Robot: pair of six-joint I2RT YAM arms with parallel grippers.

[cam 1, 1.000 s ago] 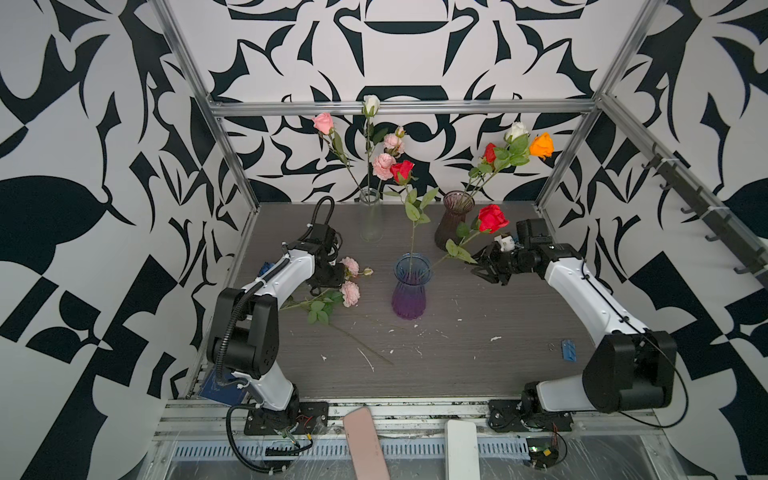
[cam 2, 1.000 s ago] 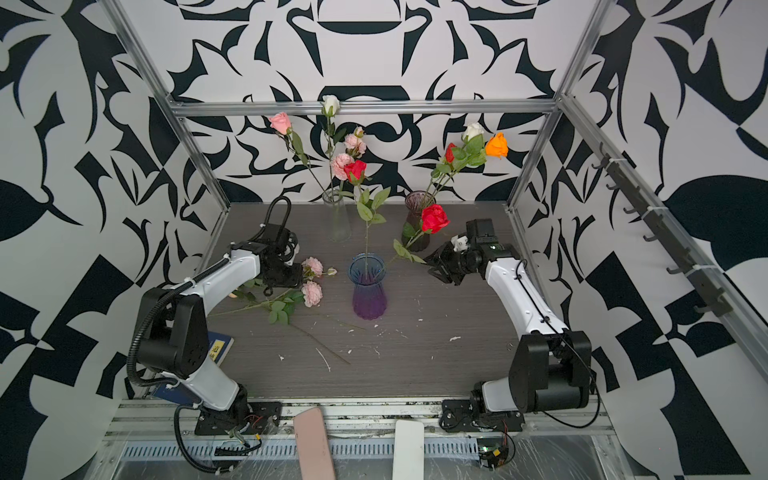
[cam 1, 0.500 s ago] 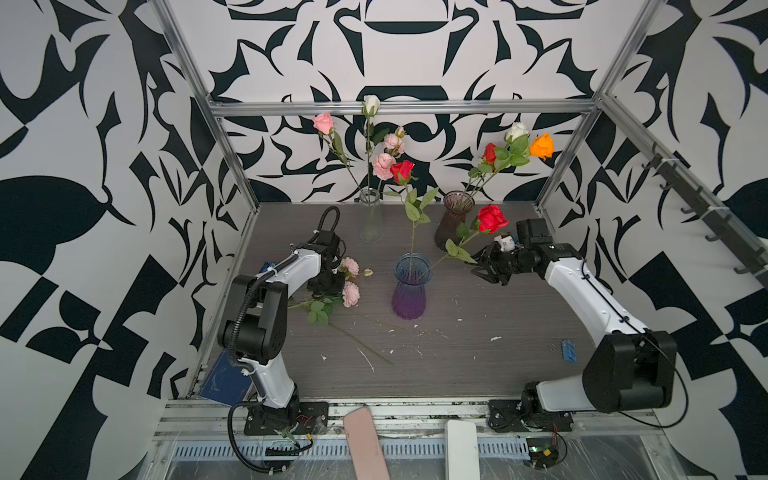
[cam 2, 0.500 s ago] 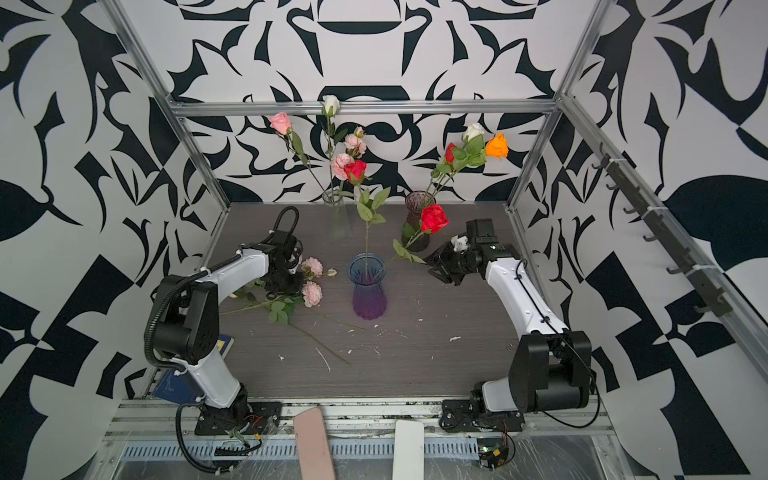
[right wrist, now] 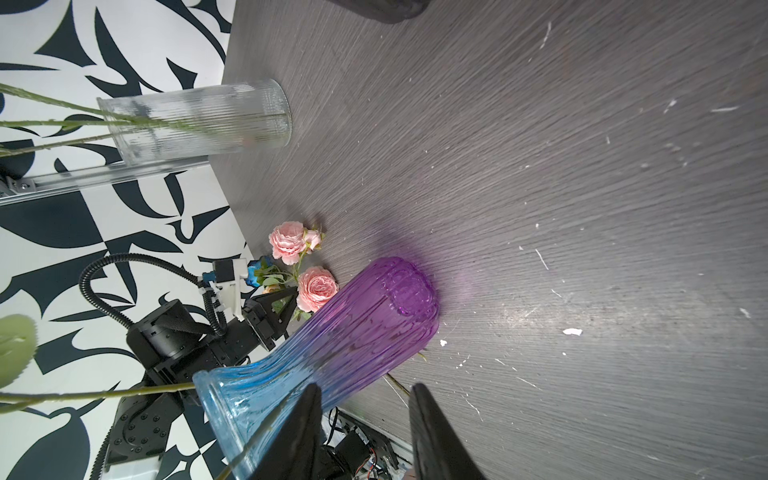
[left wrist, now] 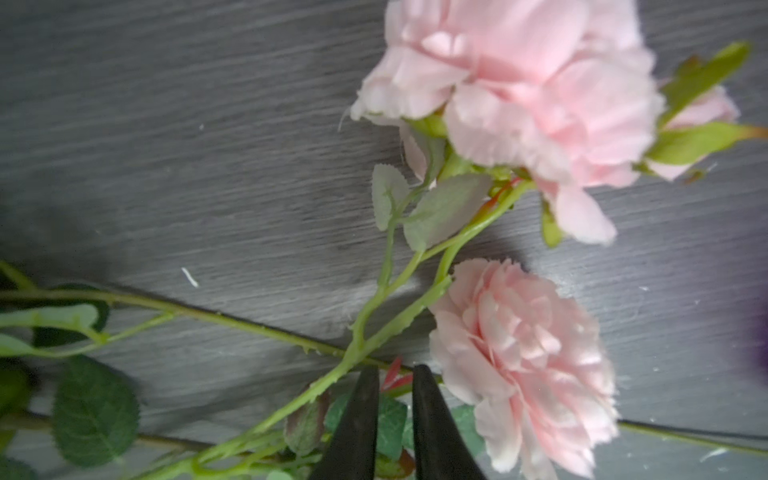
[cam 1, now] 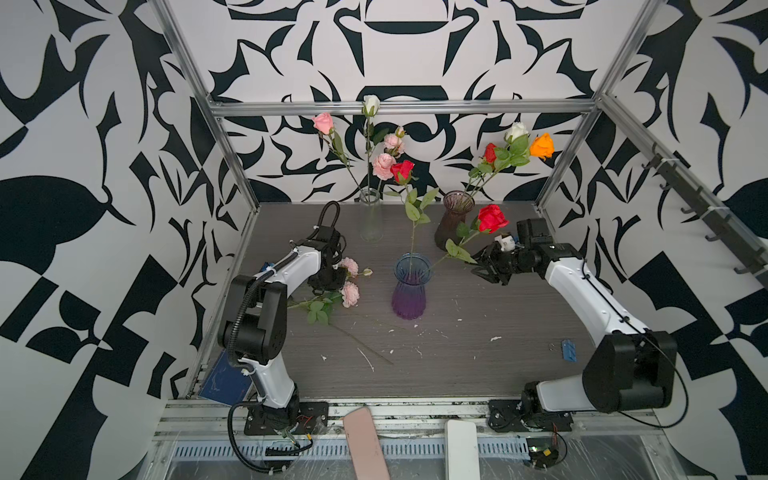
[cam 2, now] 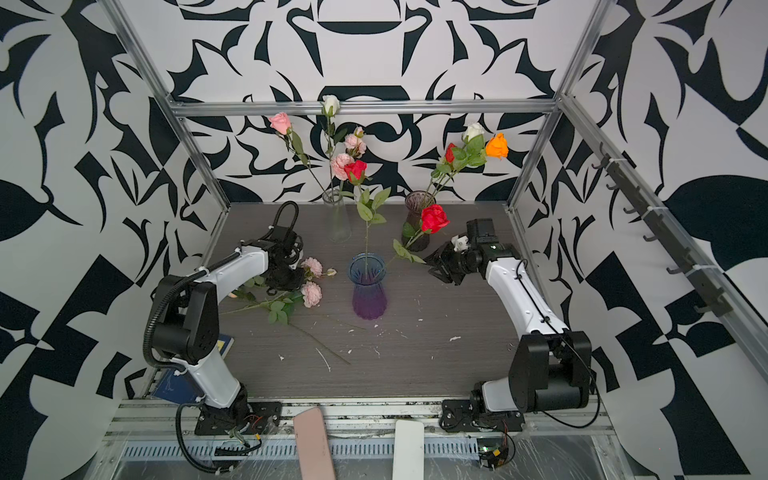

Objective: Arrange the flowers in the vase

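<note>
A blue-to-purple glass vase stands mid-table in both top views. One red rose stands upright in it. A second red rose leans out to the right, its stem in the vase mouth. A pink flower spray lies on the table left of the vase. My left gripper is down on that spray, jaws nearly together around its thin stem and a red sprout. My right gripper hovers open by the leaning rose's leaves, nothing between its fingers.
At the back stand a clear glass vase with pink and white flowers and a dark vase with red, white and orange roses. A bare stem lies toward the front. A blue clip sits near the right arm's base.
My left arm swung its elbow forward, and its jaws closed in on the pink spray's stem. The right arm and both red roses have not moved.
</note>
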